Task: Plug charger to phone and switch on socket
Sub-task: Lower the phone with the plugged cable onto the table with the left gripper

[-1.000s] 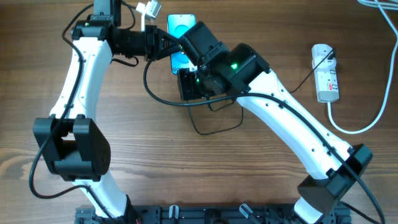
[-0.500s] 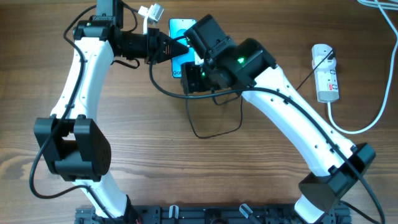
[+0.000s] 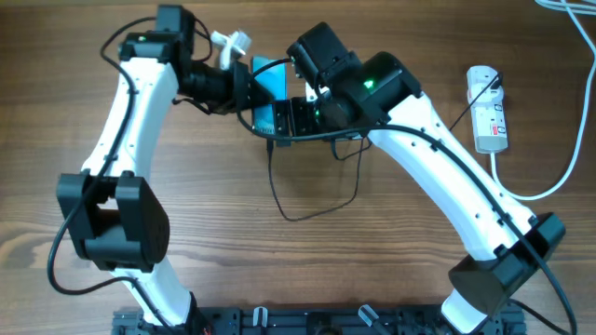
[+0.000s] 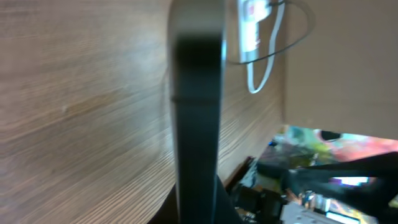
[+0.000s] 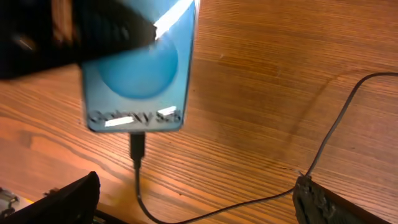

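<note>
Upper centre of the overhead view, the left jaws were clenched on the phone; the charger sat in its lower edge, right jaws released. Any drag away from the socket, far right, might have pulled the plug loose.

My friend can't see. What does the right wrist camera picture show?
A phone with a glowing blue screen, over a wooden table, has the thin black charger meeting its bottom edge. A blurry dark shape covers its top left.
</note>
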Robot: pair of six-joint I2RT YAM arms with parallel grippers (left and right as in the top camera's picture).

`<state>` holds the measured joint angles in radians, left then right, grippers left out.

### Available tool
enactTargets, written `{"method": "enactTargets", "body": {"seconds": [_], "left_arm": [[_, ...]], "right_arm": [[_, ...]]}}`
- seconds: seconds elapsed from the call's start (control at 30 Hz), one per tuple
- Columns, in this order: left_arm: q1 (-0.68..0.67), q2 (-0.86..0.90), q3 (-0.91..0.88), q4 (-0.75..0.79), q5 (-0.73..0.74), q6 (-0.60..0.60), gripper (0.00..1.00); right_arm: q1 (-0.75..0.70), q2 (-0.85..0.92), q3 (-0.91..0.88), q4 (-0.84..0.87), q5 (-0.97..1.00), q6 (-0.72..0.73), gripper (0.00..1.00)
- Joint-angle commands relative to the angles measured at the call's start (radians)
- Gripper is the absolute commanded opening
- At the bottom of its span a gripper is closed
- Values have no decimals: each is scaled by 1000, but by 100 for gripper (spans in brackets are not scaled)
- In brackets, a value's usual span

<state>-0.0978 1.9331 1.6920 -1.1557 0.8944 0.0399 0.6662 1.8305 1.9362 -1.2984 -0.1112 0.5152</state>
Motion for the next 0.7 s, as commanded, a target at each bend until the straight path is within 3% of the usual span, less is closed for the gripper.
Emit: {"method": "enactTargets", "body": {"seconds": [0.0, 0.2, 0.67], "left_arm": [[-41, -16, -69, 34, -49, 1, 4], [-56, 14, -163, 139, -63, -74, 4], [-56, 195, -195, 214, -88, -74, 4]], "right_arm": [[-3, -25, 20, -5, -6, 12, 100], [-3, -24, 20, -16, -1, 23, 100], [-3, -24, 19, -19, 0, 38, 100]]}}
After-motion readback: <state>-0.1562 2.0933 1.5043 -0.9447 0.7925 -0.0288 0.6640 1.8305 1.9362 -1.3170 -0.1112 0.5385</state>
